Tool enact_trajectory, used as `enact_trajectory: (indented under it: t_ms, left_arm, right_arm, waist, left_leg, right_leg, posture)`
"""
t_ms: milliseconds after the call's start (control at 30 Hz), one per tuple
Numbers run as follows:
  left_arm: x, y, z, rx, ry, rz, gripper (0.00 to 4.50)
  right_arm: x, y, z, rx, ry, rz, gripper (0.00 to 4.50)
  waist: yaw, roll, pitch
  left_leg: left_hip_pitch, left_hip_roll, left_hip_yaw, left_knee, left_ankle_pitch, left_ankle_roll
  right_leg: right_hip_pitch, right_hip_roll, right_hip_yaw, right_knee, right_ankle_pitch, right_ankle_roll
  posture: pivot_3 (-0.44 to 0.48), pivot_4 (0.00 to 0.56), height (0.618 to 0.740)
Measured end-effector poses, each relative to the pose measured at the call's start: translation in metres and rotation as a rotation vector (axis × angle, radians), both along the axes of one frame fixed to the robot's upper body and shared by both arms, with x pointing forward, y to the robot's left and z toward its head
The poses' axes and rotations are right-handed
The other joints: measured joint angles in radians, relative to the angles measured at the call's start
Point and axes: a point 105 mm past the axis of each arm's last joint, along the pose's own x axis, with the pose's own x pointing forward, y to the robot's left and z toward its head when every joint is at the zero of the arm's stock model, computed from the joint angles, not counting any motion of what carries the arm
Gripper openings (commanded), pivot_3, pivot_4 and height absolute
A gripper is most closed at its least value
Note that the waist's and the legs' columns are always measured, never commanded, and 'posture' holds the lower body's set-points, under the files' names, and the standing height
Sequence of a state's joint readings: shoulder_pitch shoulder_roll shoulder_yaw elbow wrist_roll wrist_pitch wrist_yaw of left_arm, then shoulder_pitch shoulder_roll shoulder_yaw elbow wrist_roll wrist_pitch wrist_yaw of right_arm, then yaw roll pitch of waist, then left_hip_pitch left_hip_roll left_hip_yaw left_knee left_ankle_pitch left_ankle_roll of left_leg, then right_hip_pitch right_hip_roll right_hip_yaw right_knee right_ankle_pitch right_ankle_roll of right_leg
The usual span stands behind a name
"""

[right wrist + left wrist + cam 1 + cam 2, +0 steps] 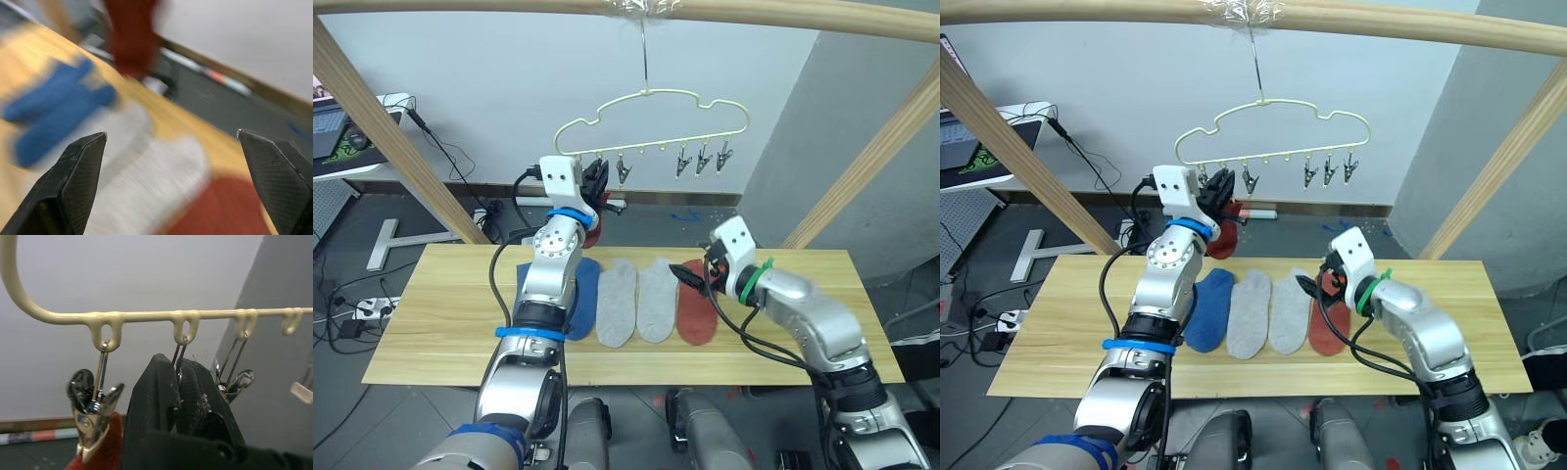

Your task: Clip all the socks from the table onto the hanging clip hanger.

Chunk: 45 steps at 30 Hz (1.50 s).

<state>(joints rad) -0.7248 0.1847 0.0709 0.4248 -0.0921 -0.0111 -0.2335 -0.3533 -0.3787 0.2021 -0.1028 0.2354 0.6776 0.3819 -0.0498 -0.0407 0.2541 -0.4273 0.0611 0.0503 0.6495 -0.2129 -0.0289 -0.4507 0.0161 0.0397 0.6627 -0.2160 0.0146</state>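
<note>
Five short knit socks (636, 299) are lying on the light wooden plank table (440, 323); left fingers (188, 396) are squeezing a dark metal clip (178, 374) of the pale-yellow wire hanger (651, 122), while right fingers (271, 181) are spreading wide, empty.

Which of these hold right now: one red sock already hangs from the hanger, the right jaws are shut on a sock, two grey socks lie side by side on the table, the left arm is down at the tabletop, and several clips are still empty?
1. One red sock already hangs from a clip on the clip hanger. True.
2. The right gripper is shut on a sock. False: its jaws stand wide open with nothing between them, over the socks on the table.
3. Two grey socks lie side by side on the table. True.
4. The left gripper is down at the tabletop. False: it is raised at the hanger's clips.
5. Several clips hang empty. True.
</note>
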Motion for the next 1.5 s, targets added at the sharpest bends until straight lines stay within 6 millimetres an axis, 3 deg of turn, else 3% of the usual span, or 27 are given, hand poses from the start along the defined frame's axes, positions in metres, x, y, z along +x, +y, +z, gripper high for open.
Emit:
enact_trajectory:
  t_ms: [67,133,267,400,533,867,1000,1067,1167,1333,1500]
  left_arm:
    - [-0.001,0.006,0.001,0.002,0.000,0.010,0.02]
    - [-0.001,0.008,0.001,0.001,0.006,0.011,0.02]
    - [-0.003,0.004,-0.003,-0.001,0.020,-0.005,0.02]
    - [-0.005,0.001,-0.003,-0.004,0.021,-0.011,0.02]
    - [-0.006,0.001,-0.004,-0.006,0.031,-0.011,0.02]
    - [-0.013,0.011,-0.006,-0.012,0.050,-0.003,0.02]
    - [-0.017,0.009,-0.006,-0.116,0.105,-0.066,0.02]
    - [-0.019,0.008,-0.006,-0.201,0.148,-0.106,0.02]
    - [-0.024,0.009,-0.006,-0.376,0.232,-0.176,0.02]
    - [-0.029,0.006,-0.005,-0.690,0.391,-0.300,0.02]
    - [-0.035,0.012,0.000,-0.811,0.432,-0.344,0.02]
  right_arm:
    - [0.001,-0.010,-0.029,-0.054,0.065,-0.051,4.50]
    - [0.002,-0.011,-0.046,-0.071,0.102,-0.066,4.50]
    - [0.012,-0.001,-0.058,-0.052,0.127,-0.076,4.50]
    - [0.029,-0.007,-0.068,-0.090,0.112,-0.115,4.50]
    - [0.037,-0.005,-0.068,-0.087,0.100,-0.118,3.58]
    - [0.020,-0.025,-0.078,-0.188,0.053,-0.022,0.02]
    - [0.006,-0.038,-0.079,-0.221,0.046,0.026,0.02]
    - [-0.002,-0.045,-0.075,-0.262,0.021,0.074,0.02]
    - [-0.004,-0.038,-0.047,-0.289,-0.095,0.145,0.02]
    - [-0.009,0.021,0.018,-0.108,-0.277,0.222,0.02]
    - [-0.008,0.051,0.046,-0.008,-0.319,0.200,0.02]
  waist:
    - [-0.001,0.000,0.000]
    - [-0.002,0.000,0.000]
    - [-0.008,0.000,0.000]
    - [-0.005,0.000,0.000]
    - [-0.004,0.000,0.000]
    - [0.003,-0.001,-0.002]
    - [0.011,-0.001,-0.003]
    - [0.011,0.000,-0.003]
    - [0.002,0.000,-0.003]
    - [-0.005,0.000,-0.003]
    - [-0.002,-0.001,-0.004]
  left_leg:
    - [0.001,0.000,0.001,0.000,0.000,0.000]
    - [0.002,0.000,0.002,0.000,0.001,0.001]
    - [0.003,0.000,0.003,0.000,0.001,0.001]
    - [0.003,0.000,0.003,-0.001,0.001,0.001]
    - [0.004,0.000,0.003,-0.001,0.001,0.001]
    - [0.013,0.000,0.003,-0.002,0.001,0.001]
    - [0.013,0.000,0.003,-0.002,0.001,0.001]
    - [0.013,0.000,0.004,-0.002,0.001,0.001]
    - [0.013,0.001,0.004,-0.002,0.001,0.001]
    - [0.013,0.002,-0.002,-0.002,0.001,0.000]
    - [0.012,0.000,-0.001,-0.002,0.001,0.000]
  right_leg:
    - [0.000,0.000,0.001,0.001,0.000,0.000]
    - [0.000,0.000,0.002,0.001,0.000,0.000]
    - [0.001,0.001,0.002,0.001,0.000,0.000]
    - [0.001,0.000,0.002,0.001,0.000,0.000]
    - [0.002,0.000,0.003,0.000,0.000,0.000]
    - [0.011,0.000,0.002,0.000,0.000,0.000]
    - [0.010,0.000,0.002,0.000,0.000,0.000]
    - [0.009,0.000,0.003,0.000,0.000,0.000]
    - [0.009,0.001,0.003,0.000,0.000,0.000]
    - [0.009,0.003,0.000,0.002,0.000,0.000]
    - [0.009,0.001,0.001,0.000,0.000,0.000]
  posture:
    - [-0.065,0.241,0.740]
    - [-0.064,0.242,0.740]
    - [-0.050,0.246,0.740]
    - [-0.039,0.248,0.740]
    - [-0.026,0.248,0.740]
    - [0.004,0.227,0.740]
    - [0.006,0.219,0.740]
    - [0.006,0.217,0.740]
    - [0.008,0.211,0.740]
    - [0.007,0.206,0.740]
    - [0.009,0.202,0.740]
